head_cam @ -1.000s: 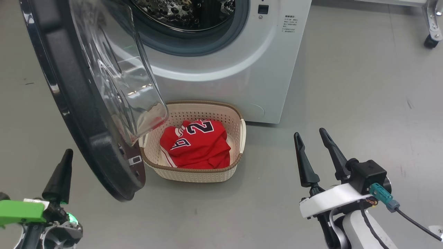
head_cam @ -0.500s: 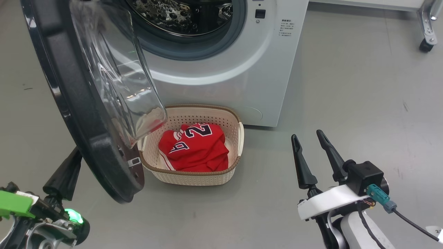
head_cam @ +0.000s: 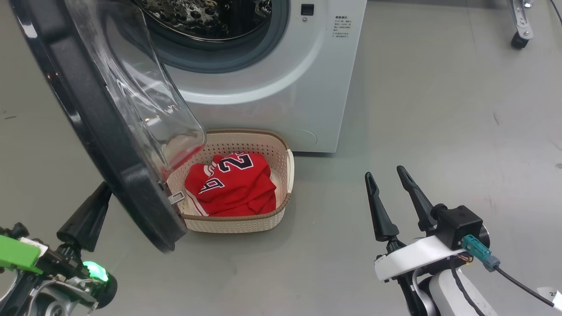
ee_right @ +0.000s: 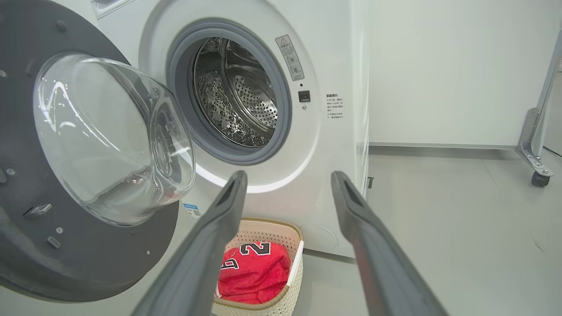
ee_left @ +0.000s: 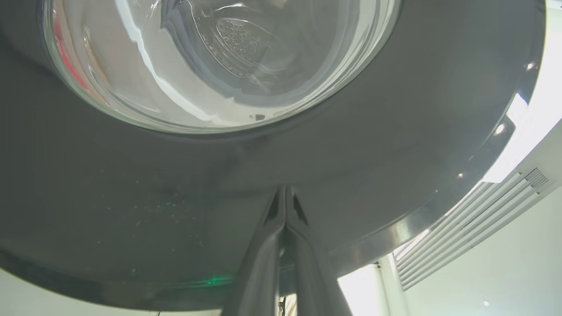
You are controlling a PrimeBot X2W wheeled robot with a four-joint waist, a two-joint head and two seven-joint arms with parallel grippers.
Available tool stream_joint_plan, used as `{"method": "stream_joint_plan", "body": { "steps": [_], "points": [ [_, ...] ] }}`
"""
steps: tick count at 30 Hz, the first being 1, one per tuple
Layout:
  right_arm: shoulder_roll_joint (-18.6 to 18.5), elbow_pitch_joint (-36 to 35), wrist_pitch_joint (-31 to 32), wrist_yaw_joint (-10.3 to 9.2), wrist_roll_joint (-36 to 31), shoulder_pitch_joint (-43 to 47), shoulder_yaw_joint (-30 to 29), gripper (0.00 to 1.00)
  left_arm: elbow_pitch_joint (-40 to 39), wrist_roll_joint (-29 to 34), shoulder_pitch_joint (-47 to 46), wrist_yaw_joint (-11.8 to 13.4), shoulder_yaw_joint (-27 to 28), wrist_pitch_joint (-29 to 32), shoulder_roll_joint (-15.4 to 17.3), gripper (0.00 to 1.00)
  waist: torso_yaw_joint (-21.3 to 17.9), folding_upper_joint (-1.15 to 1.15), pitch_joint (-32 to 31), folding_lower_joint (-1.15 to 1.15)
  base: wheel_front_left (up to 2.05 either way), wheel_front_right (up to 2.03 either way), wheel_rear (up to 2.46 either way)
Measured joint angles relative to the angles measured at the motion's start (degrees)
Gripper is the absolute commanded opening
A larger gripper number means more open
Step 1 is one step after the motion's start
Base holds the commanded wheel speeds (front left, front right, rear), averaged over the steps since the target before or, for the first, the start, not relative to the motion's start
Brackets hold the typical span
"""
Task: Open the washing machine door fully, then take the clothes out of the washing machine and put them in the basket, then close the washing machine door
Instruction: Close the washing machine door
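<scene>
1. The door is the thing we're handling. It's big, rigid and probably hefty on its hinge. The glossy rim looks slick and the glass is the fragile bit, so we'd push flat on the rim
2. It hangs open, front-left of the washer. The basket holding the jersey sits at the washer's foot
3. The left gripper is clenched, tips up against the rim. The right gripper is spread and holding nothing, front-right of the washer
4. A second ago the left gripper stood clear of the door. Now it's tucked behind the lower edge, and the door looks a touch nearer the washer (camera shifted too)
</scene>
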Motion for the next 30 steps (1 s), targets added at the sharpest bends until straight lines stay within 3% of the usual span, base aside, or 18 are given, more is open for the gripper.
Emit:
{"method": "stream_joint_plan", "body": {
  "steps": [14,30],
  "points": [
    [0.0,-1.3,0.0,-0.57,0.5,-0.8,0.5,1.00,-2.3,-1.2,-1.4,1.0,-0.3,0.4,-0.2,0.00,-5.6,0.00,3.1,0.00,0.00,0.00,0.00],
    [0.0,-2.8,0.0,-1.59,1.6,-2.2,1.1,1.00,-2.8,-1.1,-5.4,1.4,0.0,-1.4,-0.3,0.00,-14.8,0.00,6.9,0.00,0.00,0.00,0.00]
  ]
}}
